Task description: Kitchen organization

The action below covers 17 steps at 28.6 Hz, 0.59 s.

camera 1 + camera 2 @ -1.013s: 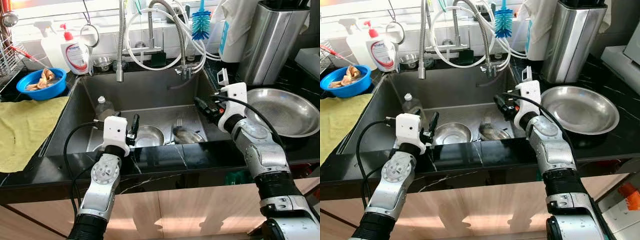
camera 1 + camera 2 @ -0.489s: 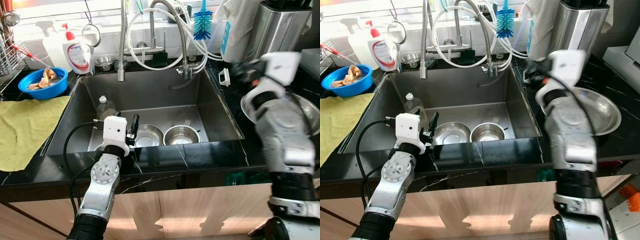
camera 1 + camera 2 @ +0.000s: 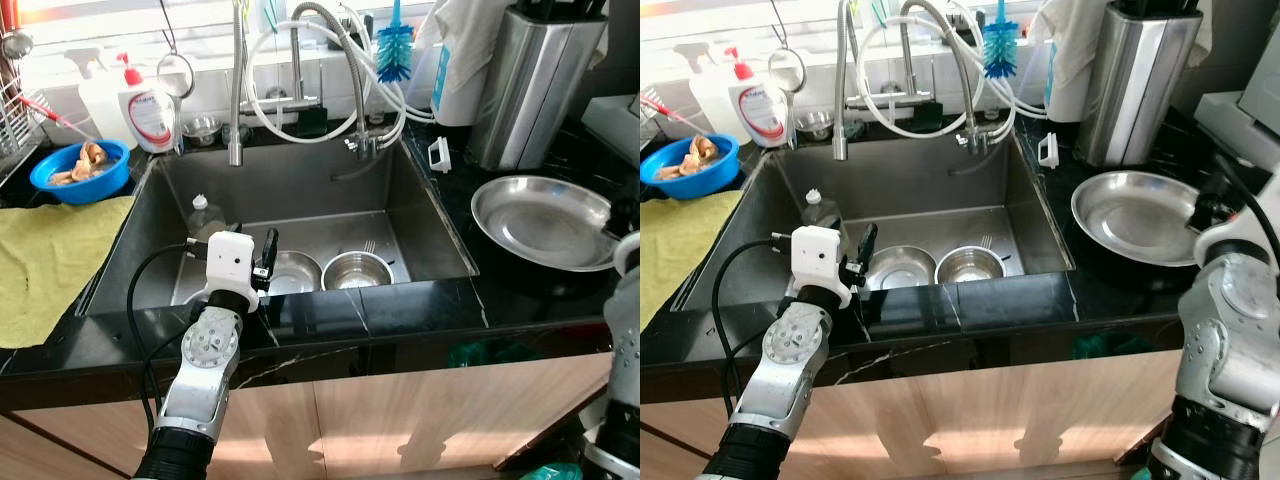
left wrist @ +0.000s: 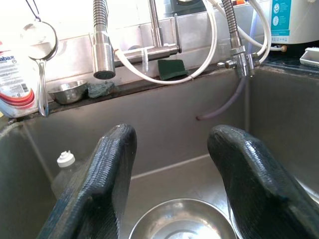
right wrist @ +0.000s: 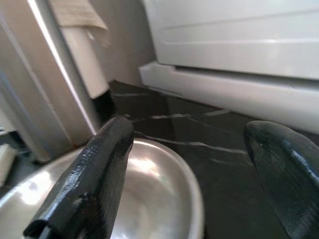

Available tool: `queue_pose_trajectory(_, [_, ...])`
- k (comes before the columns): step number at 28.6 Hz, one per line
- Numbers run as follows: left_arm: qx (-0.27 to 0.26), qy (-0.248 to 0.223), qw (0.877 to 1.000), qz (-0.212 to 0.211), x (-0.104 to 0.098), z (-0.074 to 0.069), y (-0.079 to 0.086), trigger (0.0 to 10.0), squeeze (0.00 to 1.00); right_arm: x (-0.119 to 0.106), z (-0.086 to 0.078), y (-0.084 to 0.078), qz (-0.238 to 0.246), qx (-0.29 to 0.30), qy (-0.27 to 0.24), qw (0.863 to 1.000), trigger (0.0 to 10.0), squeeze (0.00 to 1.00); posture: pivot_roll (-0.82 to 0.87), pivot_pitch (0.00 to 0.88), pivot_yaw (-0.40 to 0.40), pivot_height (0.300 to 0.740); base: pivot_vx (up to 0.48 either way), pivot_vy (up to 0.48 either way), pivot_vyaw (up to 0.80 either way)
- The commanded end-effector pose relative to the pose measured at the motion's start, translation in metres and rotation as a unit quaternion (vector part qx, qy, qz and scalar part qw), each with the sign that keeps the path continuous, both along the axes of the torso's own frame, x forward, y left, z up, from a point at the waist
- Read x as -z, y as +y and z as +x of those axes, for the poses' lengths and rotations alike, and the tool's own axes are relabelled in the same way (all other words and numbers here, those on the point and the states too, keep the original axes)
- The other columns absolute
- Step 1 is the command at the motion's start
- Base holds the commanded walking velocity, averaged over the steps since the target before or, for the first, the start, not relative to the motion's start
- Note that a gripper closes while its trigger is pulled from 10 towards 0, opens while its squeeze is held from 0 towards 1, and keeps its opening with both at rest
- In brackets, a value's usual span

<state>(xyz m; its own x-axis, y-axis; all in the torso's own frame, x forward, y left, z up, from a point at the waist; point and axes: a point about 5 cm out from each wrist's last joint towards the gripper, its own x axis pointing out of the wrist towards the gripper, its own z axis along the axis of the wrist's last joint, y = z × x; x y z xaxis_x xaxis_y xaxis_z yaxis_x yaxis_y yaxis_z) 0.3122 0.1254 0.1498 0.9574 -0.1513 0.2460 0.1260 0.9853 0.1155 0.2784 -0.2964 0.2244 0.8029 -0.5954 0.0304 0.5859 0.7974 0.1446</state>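
Note:
Two steel bowls sit side by side on the sink floor, the left bowl (image 3: 293, 272) and the right bowl (image 3: 358, 270), with a fork leaning behind the right one. My left gripper (image 3: 266, 258) hovers open at the sink's front edge, just above the left bowl (image 4: 182, 226), holding nothing. A wide steel plate (image 3: 545, 220) lies on the black counter to the right of the sink. My right gripper (image 5: 189, 132) stands open over that plate's (image 5: 149, 199) outer rim, empty, with its arm (image 3: 1230, 300) at the far right.
A plastic bottle (image 3: 205, 215) stands in the sink's left corner. The faucet (image 3: 235, 90) and white hoses hang over the sink. A blue bowl of scraps (image 3: 80, 168) and a yellow cloth (image 3: 45, 250) are at the left. A steel canister (image 3: 535, 80) stands behind the plate.
My right arm has swung out of the sink, up and rightward to the steel plate's far side. The right bowl now shows fully. The left arm has stayed put.

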Motion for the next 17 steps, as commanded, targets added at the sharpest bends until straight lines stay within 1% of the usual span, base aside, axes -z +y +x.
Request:
queue_pose_trajectory(1, [-0.003,0.008,1.0,0.003,0.0,0.002,0.004,10.0,0.0,-0.005,-0.003,0.003,0.003,0.003,-0.006,1.0,10.0,0.0,-0.14,0.0,0.069,0.74,0.0,0.0,0.0])
queue_pose_trajectory(2, [-0.003,0.008,1.0,0.004,0.0,0.002,0.005,10.0,0.0,-0.003,-0.003,0.003,0.014,0.005,-0.004,1.0,10.0,0.0,-0.14,0.0,0.07,0.74,0.0,0.0,0.0])
queue_pose_trajectory(3, [-0.003,0.008,1.0,0.004,0.0,0.002,0.005,10.0,0.0,0.003,-0.004,0.001,0.042,0.011,-0.001,0.999,10.0,0.0,-0.14,0.0,0.07,0.74,0.0,0.0,0.0])
queue_pose_trajectory(4, [-0.003,0.008,1.0,0.005,0.0,0.002,0.004,10.0,0.0,0.005,-0.004,0.001,0.051,0.014,0.002,0.999,10.0,0.0,-0.14,0.0,0.07,0.74,0.0,0.0,0.0])
queue_pose_trajectory(9, [-0.003,0.008,1.0,0.005,0.0,0.002,0.005,10.0,0.0,0.008,-0.004,-0.001,0.054,0.019,0.009,0.998,10.0,0.0,-0.14,0.0,0.069,0.74,0.0,0.0,0.0])
queue_pose_trajectory(14, [-0.004,0.008,1.0,0.007,0.0,0.002,0.005,10.0,0.0,0.015,0.004,0.003,0.08,-0.009,0.025,0.996,10.0,0.0,-0.14,0.0,0.067,0.74,0.0,0.0,0.0])
queue_pose_trajectory(15, [-0.004,0.008,1.0,0.008,0.0,0.002,0.006,10.0,0.0,0.017,0.008,0.006,0.079,-0.028,0.031,0.996,10.0,0.0,-0.14,0.0,0.067,0.74,0.0,0.0,0.0])
queue_pose_trajectory(16, [-0.004,0.008,1.0,0.008,0.0,0.002,0.006,10.0,0.0,0.017,0.008,0.006,0.079,-0.028,0.031,0.996,10.0,0.0,-0.14,0.0,0.067,0.74,0.0,0.0,0.0])
queue_pose_trajectory(17, [-0.004,0.008,1.0,0.008,0.0,0.003,0.006,10.0,0.0,0.022,0.014,0.011,0.081,-0.048,0.043,0.995,10.0,0.0,-0.14,0.0,0.068,0.74,0.0,0.0,0.0])
